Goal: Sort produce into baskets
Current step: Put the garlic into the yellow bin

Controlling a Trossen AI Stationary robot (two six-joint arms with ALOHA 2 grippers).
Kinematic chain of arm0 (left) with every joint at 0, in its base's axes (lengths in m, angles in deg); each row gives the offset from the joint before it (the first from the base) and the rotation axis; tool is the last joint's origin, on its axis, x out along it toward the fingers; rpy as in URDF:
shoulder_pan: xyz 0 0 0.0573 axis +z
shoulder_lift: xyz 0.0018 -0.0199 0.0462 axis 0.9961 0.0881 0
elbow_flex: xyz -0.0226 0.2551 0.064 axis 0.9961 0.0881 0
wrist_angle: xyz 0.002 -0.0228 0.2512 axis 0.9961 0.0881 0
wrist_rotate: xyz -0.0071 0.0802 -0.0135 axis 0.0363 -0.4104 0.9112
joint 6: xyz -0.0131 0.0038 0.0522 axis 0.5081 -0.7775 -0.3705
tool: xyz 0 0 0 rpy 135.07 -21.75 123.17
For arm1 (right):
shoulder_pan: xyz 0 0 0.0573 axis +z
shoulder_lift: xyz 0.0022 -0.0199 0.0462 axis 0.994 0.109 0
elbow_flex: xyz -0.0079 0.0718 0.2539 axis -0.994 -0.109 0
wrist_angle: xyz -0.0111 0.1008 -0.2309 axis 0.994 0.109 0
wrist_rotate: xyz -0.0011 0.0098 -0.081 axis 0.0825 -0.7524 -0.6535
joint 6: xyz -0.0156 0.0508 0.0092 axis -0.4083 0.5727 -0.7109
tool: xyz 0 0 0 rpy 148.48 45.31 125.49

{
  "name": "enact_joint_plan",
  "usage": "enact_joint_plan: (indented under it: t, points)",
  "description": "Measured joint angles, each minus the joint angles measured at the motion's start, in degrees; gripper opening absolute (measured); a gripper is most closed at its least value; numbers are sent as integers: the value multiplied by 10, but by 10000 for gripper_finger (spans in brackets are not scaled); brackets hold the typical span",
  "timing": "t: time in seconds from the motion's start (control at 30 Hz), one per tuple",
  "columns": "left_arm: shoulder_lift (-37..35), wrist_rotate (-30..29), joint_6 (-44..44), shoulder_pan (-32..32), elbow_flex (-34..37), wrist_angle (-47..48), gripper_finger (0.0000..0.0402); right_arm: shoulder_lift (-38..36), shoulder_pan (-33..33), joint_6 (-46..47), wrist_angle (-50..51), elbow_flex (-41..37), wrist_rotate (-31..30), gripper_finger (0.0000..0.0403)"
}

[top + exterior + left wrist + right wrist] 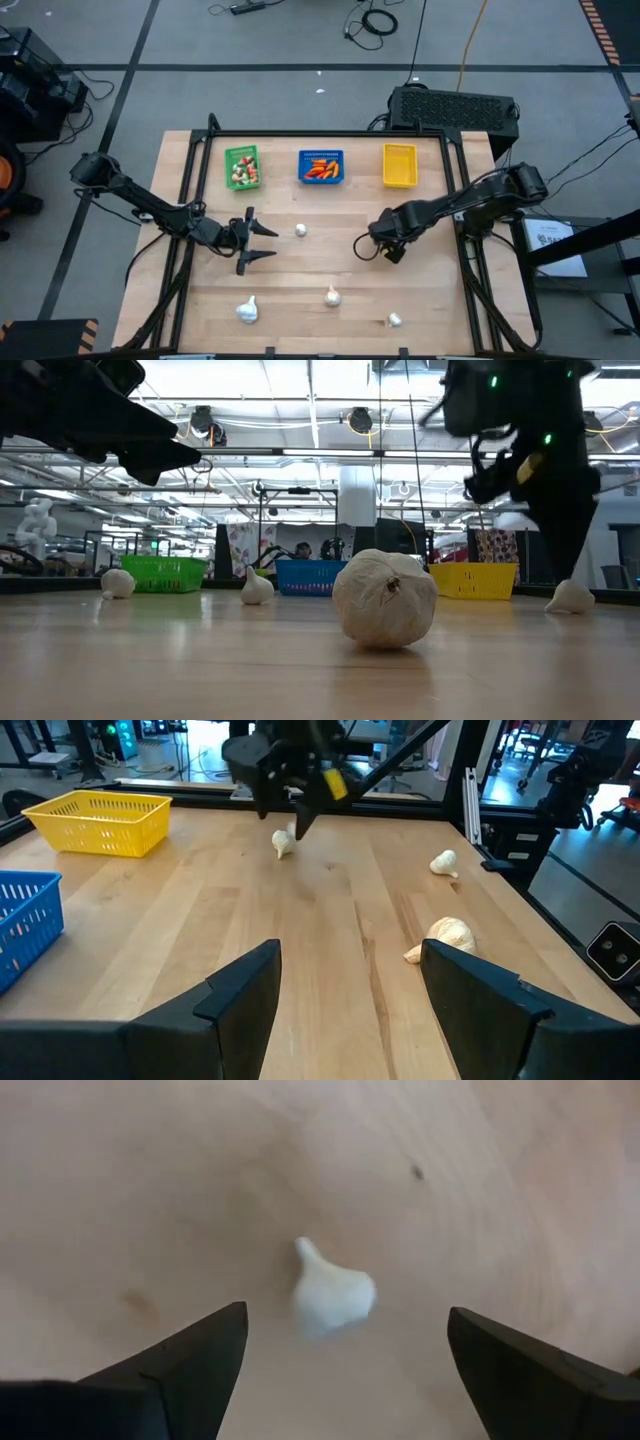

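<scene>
Right wrist view: I see the right gripper [340, 1345] with jaws spread wide, empty, over a small white garlic-like toy bulb [333, 1293] lying on the light wooden table [120, 1180], mid-table toward its right edge. Left gripper [262, 242] hangs near the left edge, jaws spread, holding nothing. Green, blue and yellow plastic baskets [322, 167] line the far edge.

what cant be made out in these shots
- Exact pieces in the green basket and blue basket: too small, colours only.
- The garlic bulb under the open right gripper: hidden by that gripper in the high view.
</scene>
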Motion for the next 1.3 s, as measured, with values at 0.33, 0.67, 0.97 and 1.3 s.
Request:
enact_joint_plan:
  t: [0.33, 0.67, 0.97, 1.3]
  points:
    - [0, 0, -2, 0, 0, 2, 248, 24, -34, 10, -69, -51, 36, 334]
    - [0, 0, -3, 0, 0, 2, 248, 22, -45, 2, -112, -79, 65, 302]
    - [0, 0, -3, 0, 0, 2, 248, 22, -50, -35, -122, -79, 67, 190]
    - [0, 0, -4, 0, 0, 2, 248, 7, -66, -66, -80, -42, 41, 106]
